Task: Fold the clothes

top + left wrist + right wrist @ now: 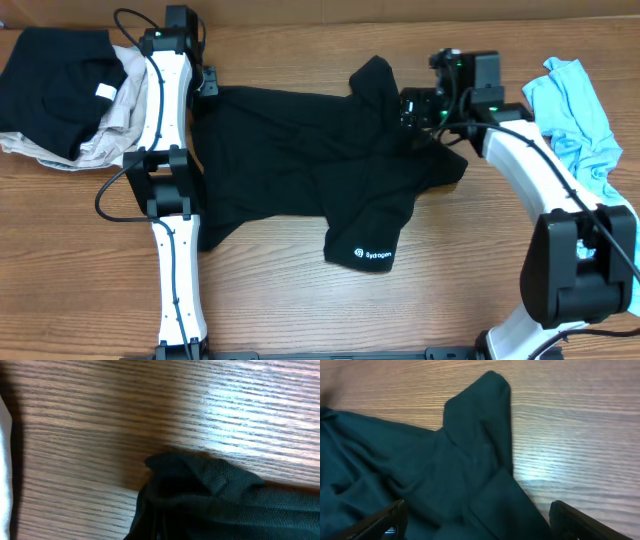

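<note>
A large black garment [300, 160] lies spread and rumpled across the middle of the table, its small white logo [366, 256] on the front flap. My left gripper [207, 82] is at the garment's far left corner. In the left wrist view its fingers are hidden, and black cloth [225, 505] puckers in toward them, so it is shut on that corner. My right gripper [413, 105] hovers over the garment's right side near an upturned sleeve [480, 415]. It is open [477, 527], with both fingers above the flat cloth [420, 470].
A pile of clothes sits at the far left, a black one [50, 80] on top of a beige one [120, 115]. A light-blue garment [575, 120] lies crumpled at the right edge, behind my right arm. Bare wood shows along the front of the table [300, 310].
</note>
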### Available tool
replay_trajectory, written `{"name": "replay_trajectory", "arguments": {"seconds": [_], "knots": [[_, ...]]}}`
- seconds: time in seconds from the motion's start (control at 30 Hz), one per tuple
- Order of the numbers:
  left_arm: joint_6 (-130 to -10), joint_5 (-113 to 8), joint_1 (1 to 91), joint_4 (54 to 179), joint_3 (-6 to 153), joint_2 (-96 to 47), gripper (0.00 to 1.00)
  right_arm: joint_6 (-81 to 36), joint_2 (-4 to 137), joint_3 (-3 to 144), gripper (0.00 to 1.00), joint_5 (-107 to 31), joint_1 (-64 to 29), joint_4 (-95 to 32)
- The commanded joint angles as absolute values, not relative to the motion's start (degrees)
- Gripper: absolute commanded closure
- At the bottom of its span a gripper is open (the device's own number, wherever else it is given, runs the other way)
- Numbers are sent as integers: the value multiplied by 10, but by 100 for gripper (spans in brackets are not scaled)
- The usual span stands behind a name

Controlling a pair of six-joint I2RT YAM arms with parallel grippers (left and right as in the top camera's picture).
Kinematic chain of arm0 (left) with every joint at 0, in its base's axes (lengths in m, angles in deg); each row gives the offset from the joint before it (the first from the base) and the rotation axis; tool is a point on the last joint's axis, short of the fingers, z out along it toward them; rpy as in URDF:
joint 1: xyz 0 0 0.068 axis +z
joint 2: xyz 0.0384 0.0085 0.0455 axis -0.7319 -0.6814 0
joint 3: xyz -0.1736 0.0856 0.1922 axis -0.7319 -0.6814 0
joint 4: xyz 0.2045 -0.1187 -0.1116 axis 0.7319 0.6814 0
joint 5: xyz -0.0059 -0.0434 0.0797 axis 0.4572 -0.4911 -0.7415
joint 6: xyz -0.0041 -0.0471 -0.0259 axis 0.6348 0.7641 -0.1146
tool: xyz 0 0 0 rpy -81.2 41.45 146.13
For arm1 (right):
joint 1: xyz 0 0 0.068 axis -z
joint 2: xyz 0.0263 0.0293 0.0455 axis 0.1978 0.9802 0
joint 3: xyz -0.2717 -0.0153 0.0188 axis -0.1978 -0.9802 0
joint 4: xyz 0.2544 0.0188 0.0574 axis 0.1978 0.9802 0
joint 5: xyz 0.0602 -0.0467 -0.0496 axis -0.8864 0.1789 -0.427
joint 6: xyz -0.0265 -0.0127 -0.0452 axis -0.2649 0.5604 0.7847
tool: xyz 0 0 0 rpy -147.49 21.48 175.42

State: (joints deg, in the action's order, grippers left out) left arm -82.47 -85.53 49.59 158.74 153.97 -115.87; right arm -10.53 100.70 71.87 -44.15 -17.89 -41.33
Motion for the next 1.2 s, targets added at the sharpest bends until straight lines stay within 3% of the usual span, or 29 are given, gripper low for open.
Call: {"name": "replay_trajectory", "arguments": {"seconds": [0.0, 0.27, 0.43, 0.53, 0.63, 0.67, 0.7, 1.17], "knots": [[-813, -820, 479, 1601, 1527, -1189, 96, -101, 1040, 719, 6, -409, -177, -434], [-817, -821, 478, 1593, 1527, -1189, 96, -101, 1120, 719, 7, -438, -175, -476], [-818, -821, 478, 1594, 1527, -1189, 96, -104, 1142, 719, 18, -455, -175, -475], [-818, -821, 478, 1593, 1527, -1189, 96, -103, 1142, 719, 34, -453, -172, -471], [-818, -822, 478, 1593, 1527, -1189, 96, -104, 1142, 719, 74, -453, -164, -466], [-818, -824, 478, 1593, 1527, -1189, 96, -106, 1142, 719, 84, -453, -161, -463], [-818, -829, 478, 1593, 1527, -1189, 96, -110, 1140, 719, 87, -453, -155, -458], [-817, -852, 479, 1584, 1527, -1189, 96, -155, 1050, 720, 88, -453, -2, -398]]}}
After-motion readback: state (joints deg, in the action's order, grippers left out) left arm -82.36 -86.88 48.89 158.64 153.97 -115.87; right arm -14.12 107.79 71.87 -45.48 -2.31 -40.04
